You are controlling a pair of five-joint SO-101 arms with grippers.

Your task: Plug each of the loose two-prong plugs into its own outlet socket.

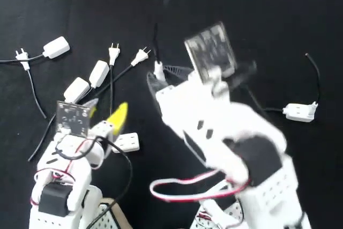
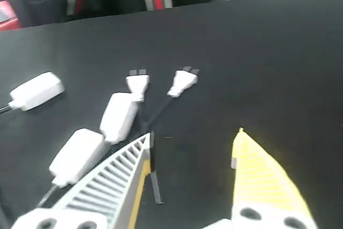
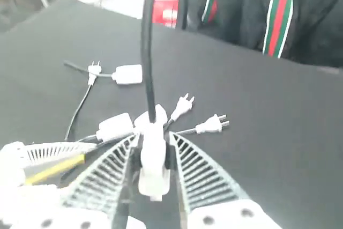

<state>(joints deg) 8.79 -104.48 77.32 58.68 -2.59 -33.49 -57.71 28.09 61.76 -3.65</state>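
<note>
Status, near to far:

- Lower left of the high view: the socket block (image 1: pixel 127 141) lies just beside the left arm. You've got nothing plugged into it that I can see.
- Left gripper (image 2: pixel 193 135): jaws spread wide and empty, hanging over the black table (image 1: pixel 257 30). It's near the first white block (image 2: pixel 77 154) and the second white block (image 2: pixel 119 116).
- Right gripper (image 3: pixel 153 139), centre of the high view: clamped on the held plug (image 3: pixel 151 167), with a black cord running up out of it. The plug is up off the table and not in any socket.
- Beyond that, upper-left-centre: plug A (image 1: pixel 113 53) and plug B (image 1: pixel 142 56) lie loose on their cords, prongs toward the top of the frame. Neither touches a socket.
- Upper left: the far plug (image 1: pixel 22 57) lies near the far white block (image 1: pixel 56 46) but is not seated.
- Right edge, mid-height: a white piece (image 1: pixel 299 112) sits on a black cord. I can't tell if that's a mated pair.

My read: you're early in the task, with no confirmed insertions. One plug is in hand and at least three are left on the table.
</note>
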